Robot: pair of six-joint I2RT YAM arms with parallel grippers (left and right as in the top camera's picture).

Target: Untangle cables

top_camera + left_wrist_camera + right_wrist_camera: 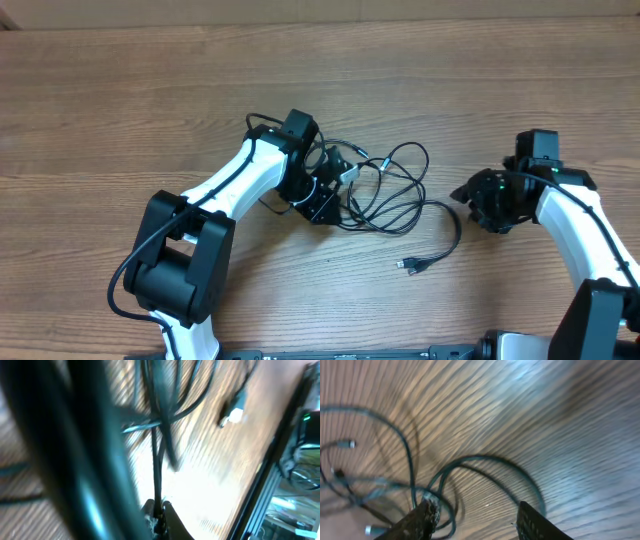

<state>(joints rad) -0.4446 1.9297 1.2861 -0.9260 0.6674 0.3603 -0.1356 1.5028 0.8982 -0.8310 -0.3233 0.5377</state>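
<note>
On the overhead view my left gripper (325,205) sits over the middle of the cables (400,190), so I can't see which strands cross beneath it. The plug (410,265) at lower centre looks like a USB plug. The left wrist picture is smeared. A broad dark streak (75,450) fills its left side, and I can't tell what it is. In the right wrist view the fingers (422,522) of my right gripper (477,510) are cut off by the bottom edge.
</note>
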